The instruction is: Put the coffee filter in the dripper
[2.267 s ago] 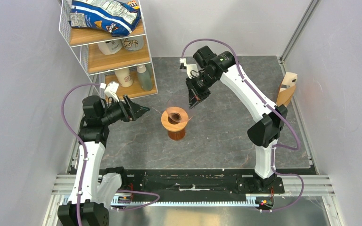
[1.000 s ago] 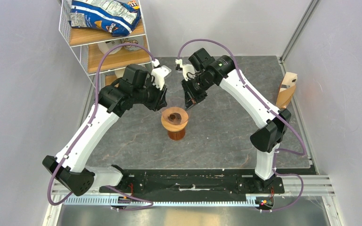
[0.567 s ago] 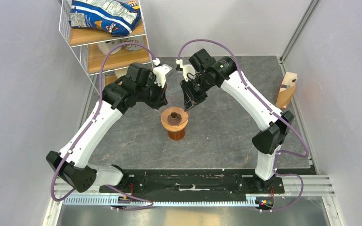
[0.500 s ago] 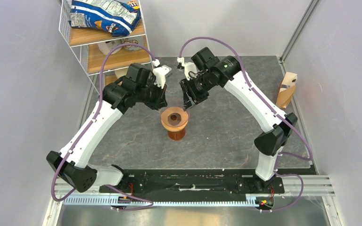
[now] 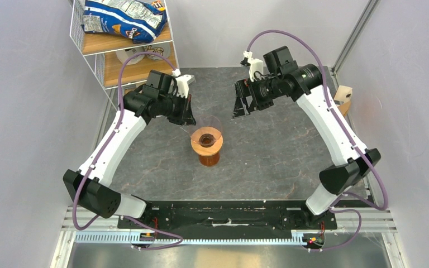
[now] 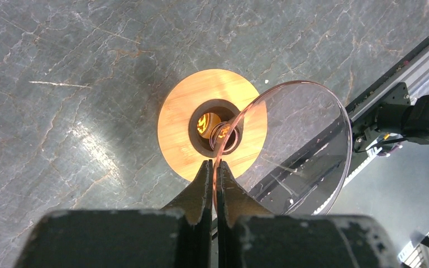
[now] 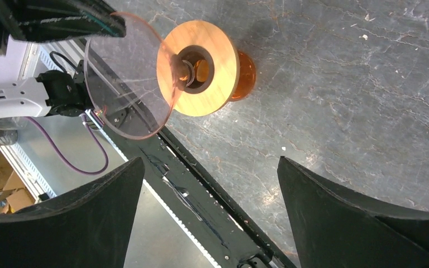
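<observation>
The dripper (image 5: 215,146), a light-wood ring (image 6: 179,128) with a dark hole, sits on an amber glass vessel (image 5: 208,159) at mid-table. A see-through, pink-tinted cone (image 6: 296,145) stands tilted with its narrow tip in the ring's hole. My left gripper (image 6: 213,163) is shut on the cone's rim, just left of the ring (image 7: 223,72). From above, the left gripper (image 5: 190,121) pinches the cone (image 5: 208,124). My right gripper (image 7: 210,162) is open and empty, up and to the right of the ring, also seen from above (image 5: 241,109). No tan paper coffee filter shows clearly.
A pale wooden stand (image 5: 344,95) leans at the right wall, partly behind my right arm. A wire shelf (image 5: 128,61) with a chip bag and bottles stands at the back left. A black rail (image 5: 229,215) runs along the near edge.
My left gripper has shut on the cone's rim. My right gripper has opened, let go of the cone and drawn back to the right. The cone now leans toward the left gripper.
</observation>
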You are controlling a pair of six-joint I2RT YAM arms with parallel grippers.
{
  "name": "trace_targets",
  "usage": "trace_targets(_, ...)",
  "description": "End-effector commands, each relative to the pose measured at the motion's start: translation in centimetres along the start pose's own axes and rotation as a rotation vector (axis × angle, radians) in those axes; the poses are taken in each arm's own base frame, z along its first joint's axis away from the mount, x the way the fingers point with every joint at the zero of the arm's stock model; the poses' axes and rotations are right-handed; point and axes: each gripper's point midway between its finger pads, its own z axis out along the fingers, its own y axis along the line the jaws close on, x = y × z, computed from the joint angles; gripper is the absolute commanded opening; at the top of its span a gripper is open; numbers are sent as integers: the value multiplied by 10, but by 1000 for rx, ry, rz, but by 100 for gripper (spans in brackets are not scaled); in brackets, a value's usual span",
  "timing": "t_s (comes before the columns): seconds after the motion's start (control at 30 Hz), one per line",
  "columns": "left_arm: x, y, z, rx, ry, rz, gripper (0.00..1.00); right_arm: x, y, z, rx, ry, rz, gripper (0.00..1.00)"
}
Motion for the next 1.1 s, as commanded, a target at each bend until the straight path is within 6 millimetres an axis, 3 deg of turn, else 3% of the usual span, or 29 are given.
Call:
trace_targets(0.0, -10, -10, 2, 68, -36, -43, 2, -25, 9, -27, -23, -179, -75, 97)
trace_targets(0.13, -5, -7, 7, 64, -17, -52, 2, -24, 4, -31, -17, -198, -59, 97)
trace_targets(0.37, -4, -3, 12, 59, -20, -49, 2, -16, 14, -30, -173, -151, -27, 97)
trace_targets(0.67, -7, 3, 18, 52, -25, -54, 2, -11, 19, -29, -215, -134, -36, 97)
trace_targets(1.07, -15, 7, 8, 57, -44, -60, 2, -5, 18, -22, -233, -104, -23, 97)
